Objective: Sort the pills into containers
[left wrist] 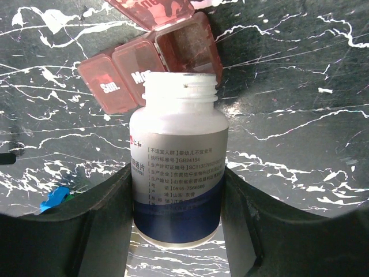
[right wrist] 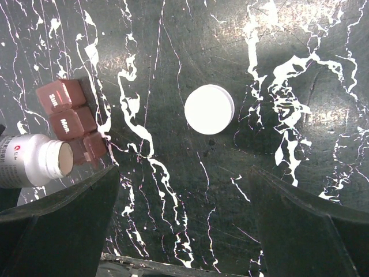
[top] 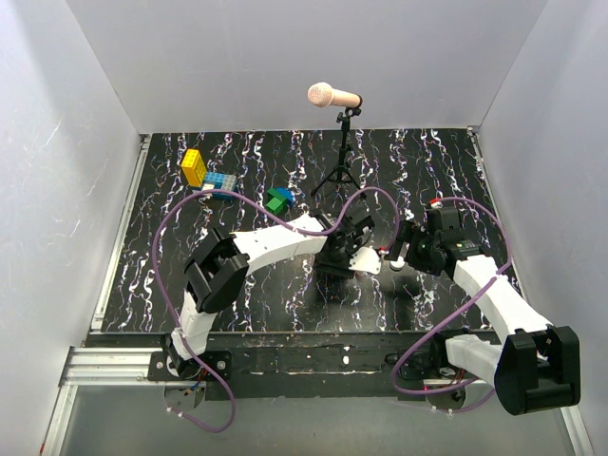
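My left gripper (left wrist: 177, 182) is shut on a white pill bottle (left wrist: 177, 167) with a blue-banded label. The bottle has no cap and is tipped, with its open mouth at the containers. The containers are a reddish-brown pill box (left wrist: 155, 63) with lids marked Sun. and Mon.; its third compartment stands open. No loose pills show. In the right wrist view the box (right wrist: 70, 121) and bottle (right wrist: 34, 163) lie at the left, and the white cap (right wrist: 209, 109) lies flat on the table. My right gripper (right wrist: 184, 179) is open and empty, short of the cap. Both grippers meet mid-table, left (top: 347, 249) and right (top: 410, 249).
A microphone on a black tripod (top: 342, 161) stands behind the work spot. Yellow (top: 194, 167), blue (top: 219, 182) and green (top: 278, 200) toy blocks sit at the back left. White walls enclose the black marbled table (top: 285, 285). Purple cables loop over both arms.
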Robot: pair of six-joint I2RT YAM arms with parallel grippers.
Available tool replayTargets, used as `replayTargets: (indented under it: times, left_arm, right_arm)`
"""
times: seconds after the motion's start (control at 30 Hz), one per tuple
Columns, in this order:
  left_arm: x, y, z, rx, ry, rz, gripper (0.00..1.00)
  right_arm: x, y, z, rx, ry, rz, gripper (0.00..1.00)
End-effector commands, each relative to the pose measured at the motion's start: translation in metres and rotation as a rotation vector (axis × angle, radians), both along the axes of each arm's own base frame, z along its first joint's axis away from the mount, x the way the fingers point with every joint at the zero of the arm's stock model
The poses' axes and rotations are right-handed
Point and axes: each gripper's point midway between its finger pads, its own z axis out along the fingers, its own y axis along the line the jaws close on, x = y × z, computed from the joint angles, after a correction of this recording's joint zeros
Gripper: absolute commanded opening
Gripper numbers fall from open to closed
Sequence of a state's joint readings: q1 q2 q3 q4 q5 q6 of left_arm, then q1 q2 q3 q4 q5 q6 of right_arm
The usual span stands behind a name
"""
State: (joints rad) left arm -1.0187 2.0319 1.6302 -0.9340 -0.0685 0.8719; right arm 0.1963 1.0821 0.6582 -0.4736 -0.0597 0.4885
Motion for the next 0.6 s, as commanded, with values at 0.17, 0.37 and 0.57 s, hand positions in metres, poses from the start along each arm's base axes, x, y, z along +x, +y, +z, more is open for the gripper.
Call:
replayTargets:
  times: [0.17, 0.37, 0.57]
  left_arm:
    - [0.0089, -0.0106, 0.0272, -0.037, -0.08, -0.029, 0.0]
    - [0.0094, -0.0136, 0.0273, -0.022, -0.106, -0.049, 0.0]
    - [0.0095, -0.0156, 0.0296, -0.013, -0.124, -0.065, 0.0]
  right_arm:
    - [0.0007, 0.0006, 0.0002, 0.0, -0.001, 0.02, 0.98]
    - [0.0003, 0.0008, 0.0005, 0.001, -0.001, 0.021, 0.98]
    - [-0.0001, 0.0009, 0.0003, 0.001, 0.0, 0.023, 0.98]
